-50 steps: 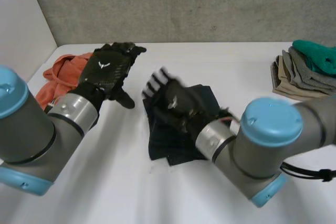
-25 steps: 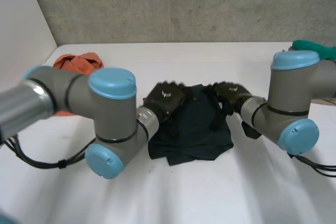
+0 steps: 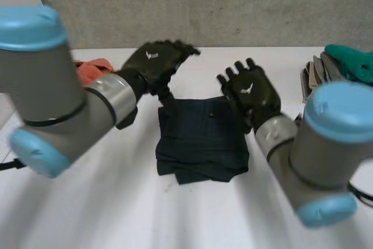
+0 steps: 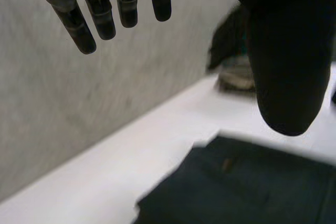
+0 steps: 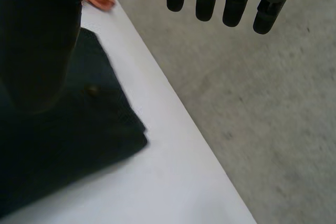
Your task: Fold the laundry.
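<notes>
At the far left of the white tabletop (image 3: pixel 105 202) lies a crumpled orange garment (image 3: pixel 93 69), partly hidden behind the left arm. Just beside it, the left robot hand (image 3: pixel 154 61) hovers in the air above the far left corner of the laundry piece. Its wrist view shows its fingers (image 4: pixel 100 14) straight and spread apart from the thumb, with nothing in its hold. In the middle of the tabletop lies a dark navy garment (image 3: pixel 201 138), folded into a rough square with layered edges showing along its near side; neither hand touches it. To its right, the right robot hand (image 3: pixel 252 90) is raised over the garment's far right corner, back of the hand up. Its fingers (image 5: pixel 231 3) are likewise straight and relaxed, clear of the thumb and empty. At the far right edge of the tabletop sits a stack of folded clothes (image 3: pixel 326 77) in beige and grey, with a teal-green piece (image 3: pixel 352 62) on top, well apart from the dark garment. A grey concrete wall (image 3: pixel 204 4) stands behind the tabletop.
</notes>
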Controlling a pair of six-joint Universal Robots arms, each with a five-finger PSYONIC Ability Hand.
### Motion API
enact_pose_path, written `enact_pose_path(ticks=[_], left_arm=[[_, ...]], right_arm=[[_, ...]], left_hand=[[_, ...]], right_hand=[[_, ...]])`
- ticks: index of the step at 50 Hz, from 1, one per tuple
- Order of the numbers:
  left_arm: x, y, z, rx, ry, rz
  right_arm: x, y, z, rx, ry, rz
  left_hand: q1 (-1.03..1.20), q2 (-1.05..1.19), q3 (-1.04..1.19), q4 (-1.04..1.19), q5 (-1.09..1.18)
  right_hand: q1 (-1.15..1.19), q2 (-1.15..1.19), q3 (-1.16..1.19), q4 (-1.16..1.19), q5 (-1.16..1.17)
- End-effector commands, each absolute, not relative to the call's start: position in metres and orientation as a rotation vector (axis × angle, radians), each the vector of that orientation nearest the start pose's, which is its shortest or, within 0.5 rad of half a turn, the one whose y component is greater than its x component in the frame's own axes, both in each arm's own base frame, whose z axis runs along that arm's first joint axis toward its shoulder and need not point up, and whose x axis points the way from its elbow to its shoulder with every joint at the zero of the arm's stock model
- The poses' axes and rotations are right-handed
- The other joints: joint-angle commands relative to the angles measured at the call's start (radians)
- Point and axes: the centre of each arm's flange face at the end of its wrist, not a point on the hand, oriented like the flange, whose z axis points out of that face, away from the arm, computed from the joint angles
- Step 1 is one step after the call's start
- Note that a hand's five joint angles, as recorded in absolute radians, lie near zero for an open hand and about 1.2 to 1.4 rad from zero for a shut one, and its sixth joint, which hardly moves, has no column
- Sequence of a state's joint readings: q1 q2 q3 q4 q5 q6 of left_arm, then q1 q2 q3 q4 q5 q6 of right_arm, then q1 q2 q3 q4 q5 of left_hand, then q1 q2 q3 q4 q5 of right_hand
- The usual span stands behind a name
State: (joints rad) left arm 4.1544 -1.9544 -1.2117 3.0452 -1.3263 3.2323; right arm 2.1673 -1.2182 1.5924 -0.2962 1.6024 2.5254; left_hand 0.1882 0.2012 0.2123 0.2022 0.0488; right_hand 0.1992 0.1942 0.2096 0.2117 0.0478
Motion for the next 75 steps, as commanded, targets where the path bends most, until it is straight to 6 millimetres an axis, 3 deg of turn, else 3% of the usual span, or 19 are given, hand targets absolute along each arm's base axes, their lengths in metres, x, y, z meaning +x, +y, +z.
enact_pose_path(ticks=[1, 7, 13, 25, 31, 33, 34, 42, 46, 51, 54, 55, 58, 61, 62, 66, 69, 70, 75], left_arm=[[-0.319, -0.210, 0.318, 1.386, 2.648, -2.452], [-0.314, -0.185, 0.325, 1.658, 2.770, -2.372], [-0.313, -0.171, 0.316, 1.744, 2.788, -2.334], [-0.312, -0.172, 0.303, 1.668, 2.685, -2.435], [-0.310, -0.177, 0.306, 1.605, 2.662, -2.487], [-0.309, -0.178, 0.307, 1.589, 2.665, -2.496], [-0.309, -0.178, 0.308, 1.576, 2.674, -2.500], [-0.305, -0.184, 0.324, 1.523, 2.615, -2.593], [-0.304, -0.184, 0.338, 1.506, 2.552, -2.670], [-0.302, -0.185, 0.351, 1.459, 2.508, -2.744], [-0.302, -0.184, 0.354, 1.442, 2.509, -2.760], [-0.302, -0.184, 0.354, 1.441, 2.506, -2.764], [-0.303, -0.183, 0.352, 1.442, 2.504, -2.769], [-0.304, -0.183, 0.346, 1.446, 2.523, -2.754], [-0.305, -0.183, 0.344, 1.446, 2.525, -2.750], [-0.307, -0.185, 0.333, 1.454, 2.554, -2.721], [-0.310, -0.187, 0.324, 1.455, 2.590, -2.690], [-0.310, -0.188, 0.322, 1.454, 2.600, -2.681], [-0.312, -0.191, 0.309, 1.437, 2.665, -2.621]], right_arm=[[0.312, -0.173, 0.169, -1.338, 1.943, -1.958], [0.320, -0.162, 0.130, -1.252, 2.007, -1.807], [0.334, -0.183, 0.104, -1.264, 1.975, -1.921], [0.353, -0.232, 0.106, -1.170, 1.868, -2.189], [0.361, -0.245, 0.104, -1.168, 1.857, -2.182], [0.365, -0.253, 0.109, -1.156, 1.824, -2.183], [0.366, -0.256, 0.111, -1.150, 1.809, -2.182], [0.363, -0.307, 0.209, -0.854, 1.546, -2.377], [0.338, -0.343, 0.267, -0.668, 1.414, -2.508], [0.272, -0.403, 0.327, -0.458, 1.293, -2.695], [0.236, -0.429, 0.341, -0.397, 1.265, -2.761], [0.213, -0.446, 0.343, -0.369, 1.261, -2.784], [0.180, -0.472, 0.340, -0.357, 1.251, -2.797], [0.138, -0.505, 0.319, -0.381, 1.283, -2.780], [0.112, -0.519, 0.305, -0.378, 1.316, -2.780], [0.061, -0.545, 0.258, -0.385, 1.412, -2.740], [0.037, -0.555, 0.224, -0.415, 1.461, -2.691], [0.025, -0.559, 0.198, -0.449, 1.505, -2.625], [0.016, -0.553, 0.116, -0.576, 1.663, -2.357]], left_hand=[[-0.014, -0.027, -0.038, -0.028, -0.049], [-0.014, -0.027, -0.038, -0.028, -0.049], [-0.014, -0.027, -0.038, -0.028, -0.049], [-0.014, -0.027, -0.038, -0.028, -0.049], [-0.014, -0.027, -0.038, -0.028, -0.049], [-0.014, -0.027, -0.038, -0.028, -0.049], [-0.014, -0.027, -0.038, -0.028, -0.049], [-0.014, -0.027, -0.038, -0.028, -0.049], [-0.014, -0.027, -0.038, -0.028, -0.049], [-0.014, -0.027, -0.038, -0.028, -0.049], [-0.014, -0.027, -0.038, -0.028, -0.049], [-0.014, -0.027, -0.038, -0.028, -0.049], [-0.014, -0.027, -0.038, -0.028, -0.049], [-0.014, -0.027, -0.038, -0.028, -0.049], [-0.014, -0.027, -0.038, -0.028, -0.049], [-0.014, -0.027, -0.038, -0.028, -0.049], [-0.014, -0.027, -0.038, -0.028, -0.049], [-0.014, -0.027, -0.038, -0.028, -0.049], [-0.014, -0.027, -0.038, -0.028, -0.049]], right_hand=[[-0.025, -0.020, -0.035, -0.037, -0.048], [-0.025, -0.020, -0.035, -0.037, -0.048], [-0.025, -0.020, -0.035, -0.037, -0.048], [0.016, 0.021, 0.006, 0.004, -0.007], [0.417, 0.422, 0.407, 0.405, 0.394], [1.047, 1.052, 1.037, 1.035, 1.024], [1.196, 1.201, 1.185, 1.183, 1.172], [1.197, 1.202, 1.187, 1.185, 1.174], [1.197, 1.202, 1.187, 1.185, 1.174], [1.197, 1.202, 1.187, 1.185, 1.174], [1.197, 1.202, 1.187, 1.185, 1.174], [1.197, 1.202, 1.187, 1.185, 1.174], [1.197, 1.202, 1.187, 1.185, 1.174], [1.197, 1.202, 1.187, 1.185, 1.174], [1.197, 1.202, 1.187, 1.185, 1.174], [1.197, 1.202, 1.187, 1.185, 1.174], [1.197, 1.202, 1.187, 1.185, 1.174], [1.197, 1.202, 1.187, 1.185, 1.174], [1.197, 1.202, 1.187, 1.185, 1.174]])
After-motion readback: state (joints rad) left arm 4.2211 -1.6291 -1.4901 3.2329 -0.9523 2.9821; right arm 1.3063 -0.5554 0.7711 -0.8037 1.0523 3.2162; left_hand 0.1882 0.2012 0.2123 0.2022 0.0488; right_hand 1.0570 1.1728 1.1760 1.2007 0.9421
